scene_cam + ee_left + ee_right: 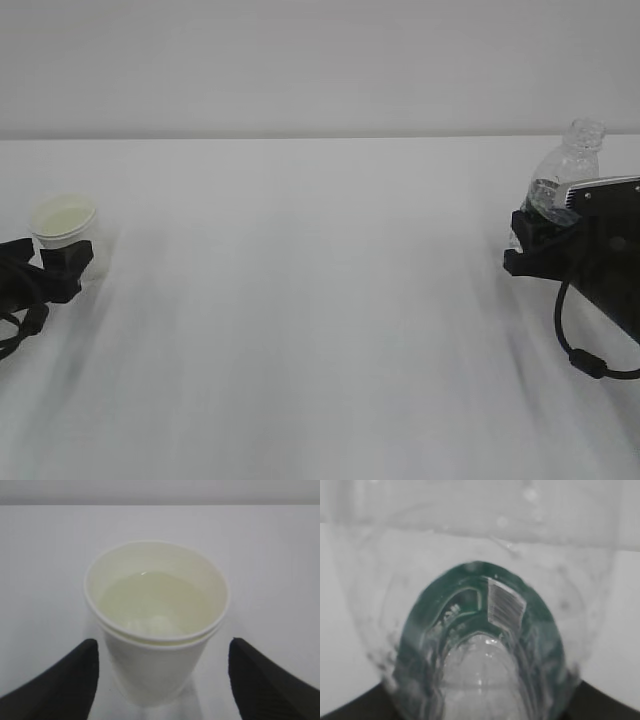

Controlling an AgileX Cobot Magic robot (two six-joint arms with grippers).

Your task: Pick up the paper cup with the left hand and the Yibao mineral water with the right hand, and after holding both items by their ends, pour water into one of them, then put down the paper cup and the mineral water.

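The paper cup (65, 220) stands upright on the white table (320, 330) at the far left and holds pale water. In the left wrist view the cup (157, 625) sits between my left gripper's (162, 680) black fingers (65, 680), with a gap on each side, so the gripper (62, 265) is open around it. At the far right my right gripper (535, 245) is shut on the lower body of the Yibao mineral water (565, 170), which leans with its open neck up and to the right. The bottle (480, 630) fills the right wrist view, green label showing; its base is hidden.
A plain pale wall runs behind the table's far edge (320, 137). The right arm's black cable (580, 355) loops down over the table at the right. The left arm's cables (15, 300) lie at the left edge.
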